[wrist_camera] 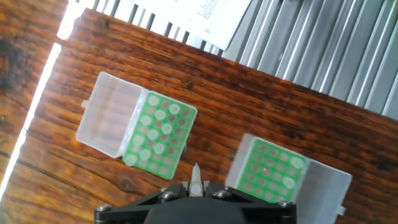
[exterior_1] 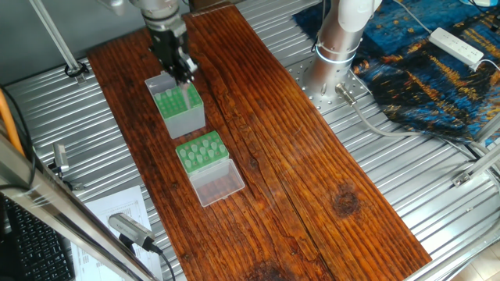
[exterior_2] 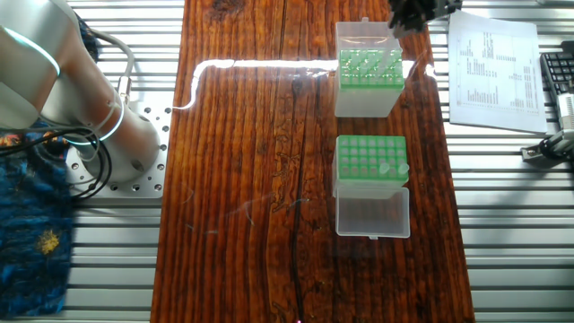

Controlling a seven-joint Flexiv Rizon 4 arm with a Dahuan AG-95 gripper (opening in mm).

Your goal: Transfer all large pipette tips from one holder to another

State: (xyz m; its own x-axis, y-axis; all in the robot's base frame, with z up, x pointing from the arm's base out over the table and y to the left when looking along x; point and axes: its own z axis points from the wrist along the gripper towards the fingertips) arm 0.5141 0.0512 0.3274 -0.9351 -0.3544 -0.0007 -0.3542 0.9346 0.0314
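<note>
One grey-sided holder holds several pale pipette tips in its green top plate. Its clear lid is open. The other holder lies beside it, lid open, with two tips along one edge. My gripper hangs high above the board. It is shut on one large pipette tip, which points down at the wood between the two boxes.
Both boxes sit on a long wooden board over a ribbed metal table. A printed sheet and a keyboard lie beyond the boxes. The arm base, a blue cloth and a power strip are on the other side.
</note>
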